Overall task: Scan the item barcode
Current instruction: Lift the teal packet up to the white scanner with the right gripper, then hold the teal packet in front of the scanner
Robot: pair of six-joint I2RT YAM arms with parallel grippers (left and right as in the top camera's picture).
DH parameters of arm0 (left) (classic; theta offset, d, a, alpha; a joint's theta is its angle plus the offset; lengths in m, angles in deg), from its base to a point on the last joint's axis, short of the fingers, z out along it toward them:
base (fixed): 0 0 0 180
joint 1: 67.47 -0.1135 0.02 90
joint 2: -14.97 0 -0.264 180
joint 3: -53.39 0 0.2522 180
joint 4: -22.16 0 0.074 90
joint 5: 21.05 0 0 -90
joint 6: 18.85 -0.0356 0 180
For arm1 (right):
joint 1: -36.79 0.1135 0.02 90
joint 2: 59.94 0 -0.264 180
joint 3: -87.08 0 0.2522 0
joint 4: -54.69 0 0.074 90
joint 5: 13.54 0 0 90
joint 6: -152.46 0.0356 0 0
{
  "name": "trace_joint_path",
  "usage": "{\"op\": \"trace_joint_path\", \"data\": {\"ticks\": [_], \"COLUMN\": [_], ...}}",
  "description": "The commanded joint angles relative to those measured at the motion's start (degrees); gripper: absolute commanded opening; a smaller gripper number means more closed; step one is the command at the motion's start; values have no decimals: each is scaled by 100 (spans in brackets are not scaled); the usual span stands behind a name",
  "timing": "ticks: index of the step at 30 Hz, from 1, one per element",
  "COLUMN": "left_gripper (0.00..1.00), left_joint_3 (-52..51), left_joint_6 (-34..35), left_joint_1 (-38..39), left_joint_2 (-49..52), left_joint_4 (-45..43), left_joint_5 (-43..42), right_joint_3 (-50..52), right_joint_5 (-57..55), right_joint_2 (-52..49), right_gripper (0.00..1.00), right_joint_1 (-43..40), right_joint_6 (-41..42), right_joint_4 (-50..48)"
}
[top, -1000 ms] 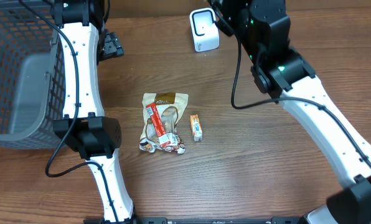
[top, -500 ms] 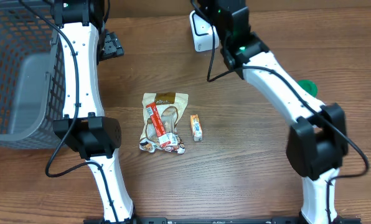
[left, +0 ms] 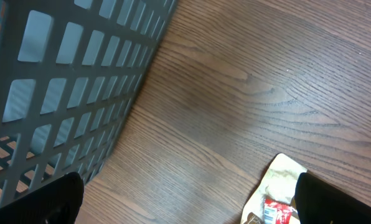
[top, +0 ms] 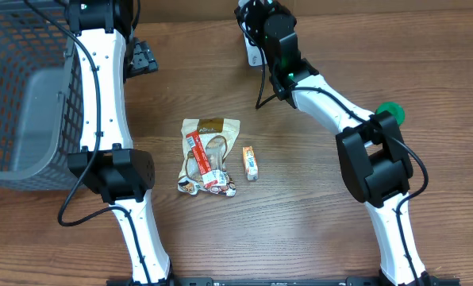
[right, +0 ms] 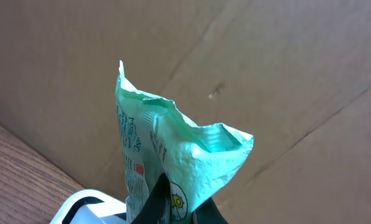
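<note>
In the right wrist view my right gripper (right: pixel 176 202) is shut on a crumpled mint-green packet (right: pixel 173 149) that stands up between its dark fingers. The white scanner (right: pixel 79 210) shows just below and left of the packet. From overhead, the right wrist (top: pixel 267 24) sits over the scanner (top: pixel 252 52) at the table's back edge, and the packet is hidden under it. My left gripper (left: pixel 188 193) is open with nothing in it, over bare wood between the basket and a beige snack bag (left: pixel 279 190).
A grey mesh basket (top: pixel 22 95) fills the left side. The beige snack bag (top: pixel 209 155) and a small orange box (top: pixel 251 161) lie mid-table. A green round thing (top: pixel 390 111) peeks out behind the right arm's elbow. A cardboard wall (right: pixel 285 74) stands behind the scanner.
The right arm has swung back and left, carrying its wrist over the scanner; its elbow has moved in from the table's right. The left arm and the items on the table have not moved.
</note>
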Motion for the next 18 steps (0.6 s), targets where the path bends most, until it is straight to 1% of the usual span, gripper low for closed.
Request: {"op": "trace_joint_path", "data": {"ticks": [1,4,6,18], "left_gripper": [100,100,100,100], "left_joint_3": [35,35,35,35], "left_joint_6": [0,0,0,0], "left_joint_1": [-4,-4,-4,-4], "left_joint_2": [-109,-109,-109,-109], "left_joint_4": [11,11,11,4], "left_joint_5": [74,74,74,74], "right_joint_3": [-219,-219,-225,-232], "right_joint_5": [-166,-341,-385,-264], "right_joint_2": [-136,-271,-361,-573], "right_gripper": [4,4,4,4], "right_joint_1": [11,11,-7,-138], "right_joint_6": [-11,-129,-490,-107], "right_joint_4": [-212,-691,-1019,-1078]}}
